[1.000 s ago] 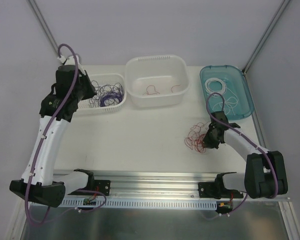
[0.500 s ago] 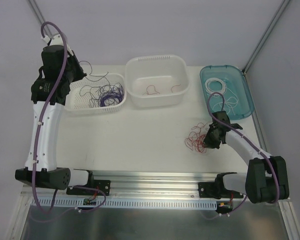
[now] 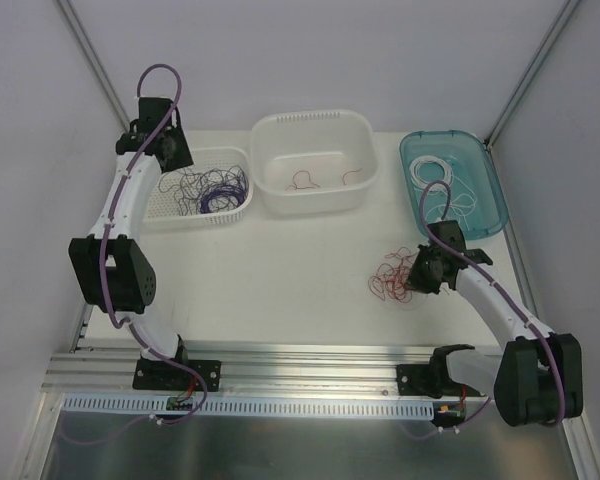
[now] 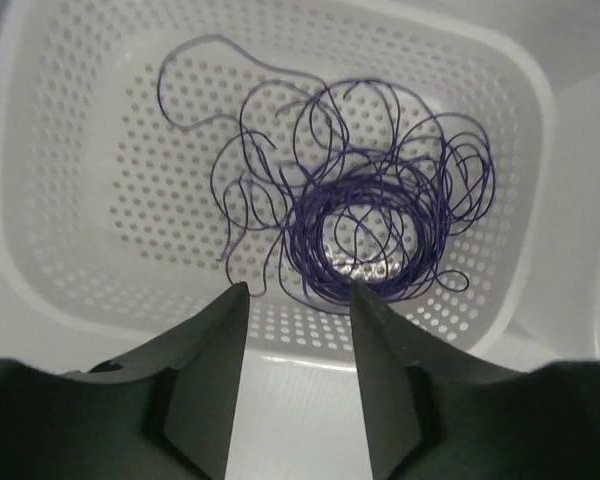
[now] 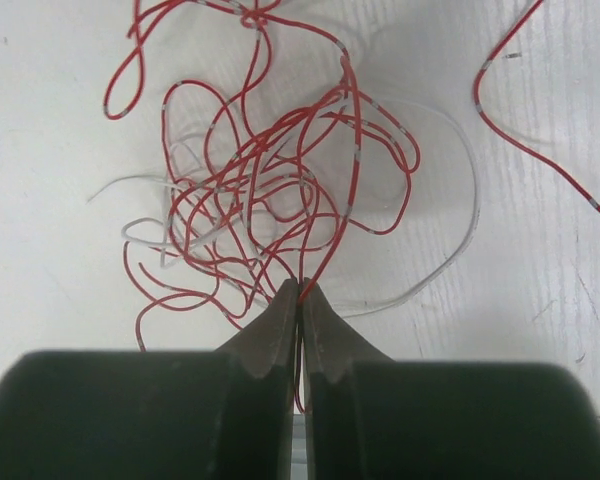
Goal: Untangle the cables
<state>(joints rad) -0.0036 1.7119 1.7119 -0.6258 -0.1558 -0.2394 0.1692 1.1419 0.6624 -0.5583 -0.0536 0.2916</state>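
Presently, the right tool [image 5: 300, 290] was pinched shut on a red cable [image 5: 330, 245] in the desk [image 5: 540, 320] tangle. The left tool [image 4: 298, 292] gaped empty above the purple cables [image 4: 305, 235]. Lifting risked dragging the interlaced white strands [image 5: 475, 205] along.

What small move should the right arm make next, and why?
Probably a slow lift, with the grip kept shut. The right fingers are pinched on a red cable at the near edge of the tangle on the table, and a white cable runs among the red loops. A gentle raise would likely show which strands follow.
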